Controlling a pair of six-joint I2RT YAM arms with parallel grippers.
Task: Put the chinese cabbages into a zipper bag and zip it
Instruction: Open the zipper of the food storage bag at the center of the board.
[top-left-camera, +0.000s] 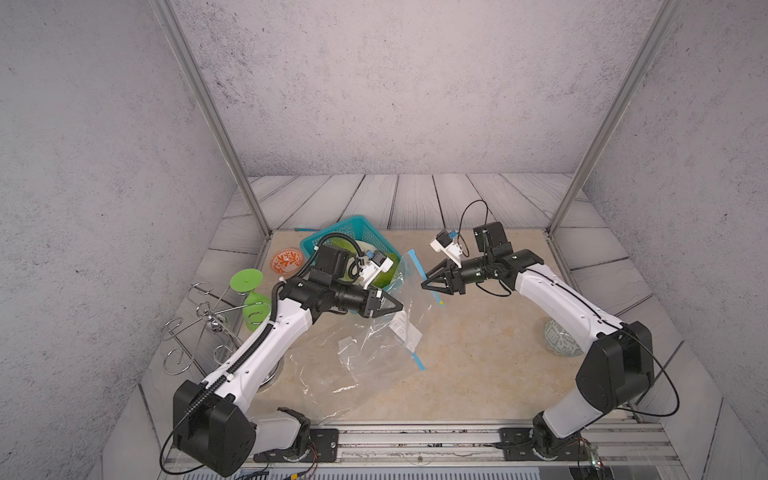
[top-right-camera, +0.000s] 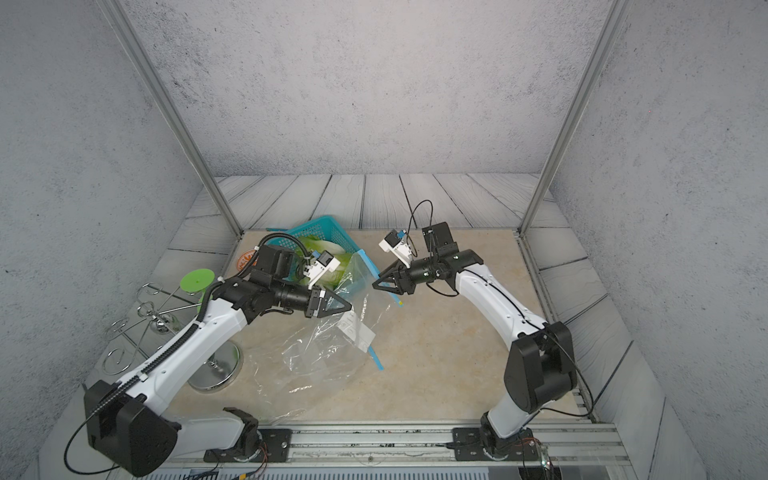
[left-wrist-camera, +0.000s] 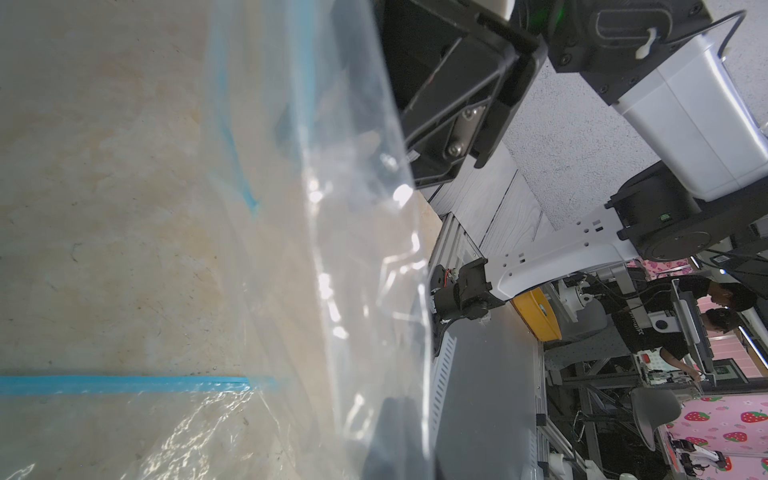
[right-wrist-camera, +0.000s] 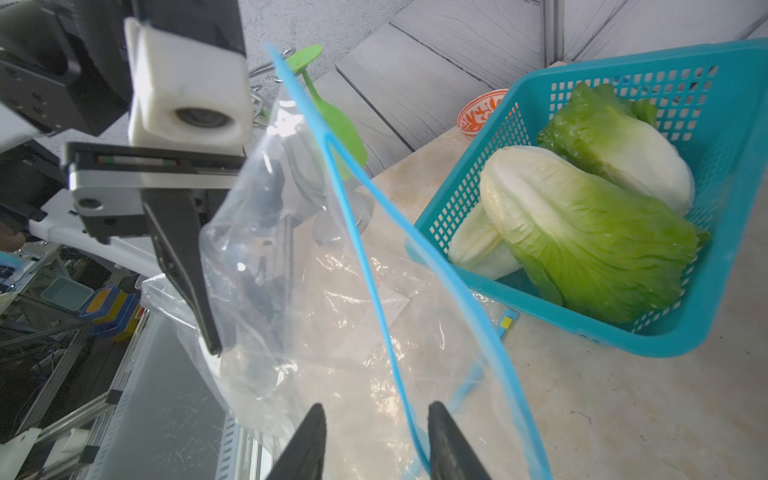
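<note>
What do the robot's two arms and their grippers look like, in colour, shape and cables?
Both arms have white links and black joint housings. The left arm carries a ribbed black cable sleeve; the right arm only thin black cables. The left gripper and right gripper are black, with pointed triangular fingers. Each wrist bears a white camera block with a blue plug.

The left arm (top-right-camera: 199, 336) covers most of the cabbages (top-right-camera: 318, 245) and basket (top-right-camera: 328, 228) in both top views, the right arm (top-left-camera: 557, 299) half hides a bowl (top-left-camera: 559, 340) by the tabletop's (top-left-camera: 490, 374) right edge, and the bag (right-wrist-camera: 332, 311) blurs the left gripper's (right-wrist-camera: 218, 349) far finger.
</note>
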